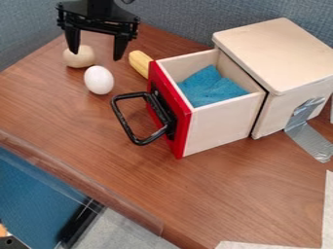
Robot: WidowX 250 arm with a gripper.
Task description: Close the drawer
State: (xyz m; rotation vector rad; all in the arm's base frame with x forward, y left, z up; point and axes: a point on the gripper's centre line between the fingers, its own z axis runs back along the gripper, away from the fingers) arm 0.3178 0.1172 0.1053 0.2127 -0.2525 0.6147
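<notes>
From my camera, the red-fronted, pale wooden drawer [218, 126] sits pulled out, to the lower right of my black two-finger claw [96, 56], its fingers spread, so I'd push the front rightward along its slide into the boxy wooden housing [280, 53].

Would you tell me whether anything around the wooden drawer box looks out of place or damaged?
The grey tape looks makeshift: it runs wrinkled from the side of the wooden box onto the table, perhaps to anchor it. Nothing looks spilled or broken.
</notes>
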